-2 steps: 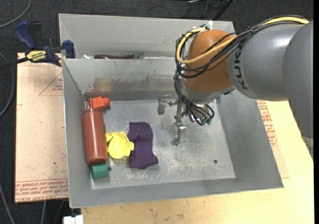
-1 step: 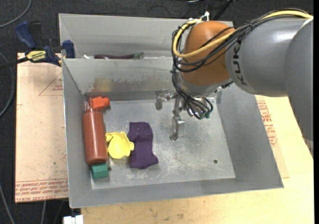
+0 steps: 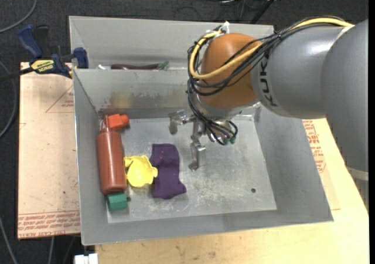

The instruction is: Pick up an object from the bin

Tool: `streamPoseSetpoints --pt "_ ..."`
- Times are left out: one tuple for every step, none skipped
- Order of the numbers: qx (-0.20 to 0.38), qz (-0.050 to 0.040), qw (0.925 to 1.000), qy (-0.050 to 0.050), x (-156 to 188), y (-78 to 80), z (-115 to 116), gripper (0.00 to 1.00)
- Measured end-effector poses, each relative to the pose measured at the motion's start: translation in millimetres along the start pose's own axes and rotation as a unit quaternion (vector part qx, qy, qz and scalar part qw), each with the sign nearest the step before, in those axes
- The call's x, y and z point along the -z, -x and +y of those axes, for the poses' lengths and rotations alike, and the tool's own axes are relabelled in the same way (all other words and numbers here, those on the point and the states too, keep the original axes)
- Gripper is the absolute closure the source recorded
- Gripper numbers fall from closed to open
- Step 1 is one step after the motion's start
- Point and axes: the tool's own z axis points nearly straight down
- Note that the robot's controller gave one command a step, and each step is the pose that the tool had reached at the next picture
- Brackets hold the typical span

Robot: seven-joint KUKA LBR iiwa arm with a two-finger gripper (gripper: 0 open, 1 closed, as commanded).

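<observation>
Over bare bin floor, just right of the purple cloth, the gripper hangs (pincer state: cannot tell); yellow lump beyond.

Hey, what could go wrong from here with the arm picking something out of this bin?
1. The gripper hangs over bare floor of the bin, right of the purple cloth. Going straight down, it would probably hit metal and grab nothing.
2. The cloth touches the yellow lump, which lies against the red bottle. A grab there may drag or lift two things.
</observation>
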Motion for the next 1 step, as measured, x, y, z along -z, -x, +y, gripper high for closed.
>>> streamPoseSetpoints --pt "0.023 0.0088 0.9997 -0.001 -47.2 -2.4 34.3 0.0"
